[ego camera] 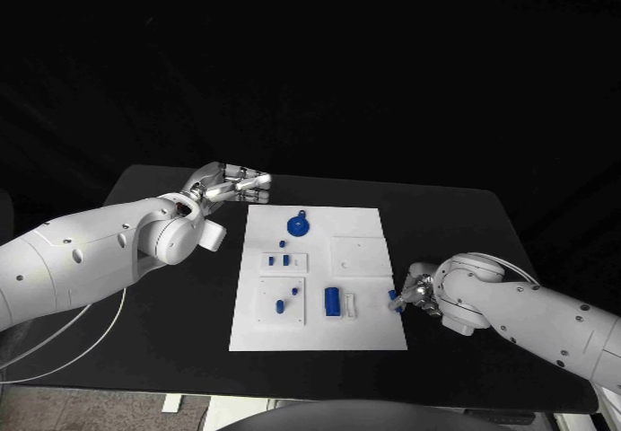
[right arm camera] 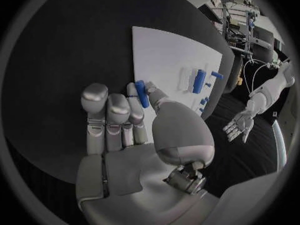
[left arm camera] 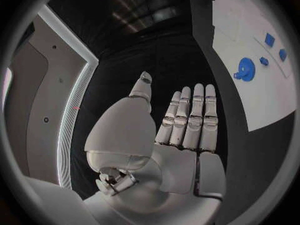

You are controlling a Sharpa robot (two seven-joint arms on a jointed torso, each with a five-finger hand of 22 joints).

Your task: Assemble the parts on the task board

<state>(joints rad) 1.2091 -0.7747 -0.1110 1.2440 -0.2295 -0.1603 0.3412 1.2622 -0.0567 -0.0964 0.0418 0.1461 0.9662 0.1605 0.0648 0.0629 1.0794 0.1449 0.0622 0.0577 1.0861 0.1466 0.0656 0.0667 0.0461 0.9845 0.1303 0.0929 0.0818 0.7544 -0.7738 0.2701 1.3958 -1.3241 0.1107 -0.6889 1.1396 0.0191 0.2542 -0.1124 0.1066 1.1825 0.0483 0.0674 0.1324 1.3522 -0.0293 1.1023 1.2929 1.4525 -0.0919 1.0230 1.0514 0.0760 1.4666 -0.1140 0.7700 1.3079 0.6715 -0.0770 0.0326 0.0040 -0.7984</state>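
The black bench carries the white task board at its centre. The left hand, flat and empty, hovers off the board's 11 o'clock corner. At 4 o'clock, the right hand pinches a small blue part.

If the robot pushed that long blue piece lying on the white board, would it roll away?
Maybe a little. The long blue piece looks rounded and lies flat on the task board, so a sideways nudge might roll it. It looks hard and small, so probably stiff and light, and unlikely to tip since it already lies down.
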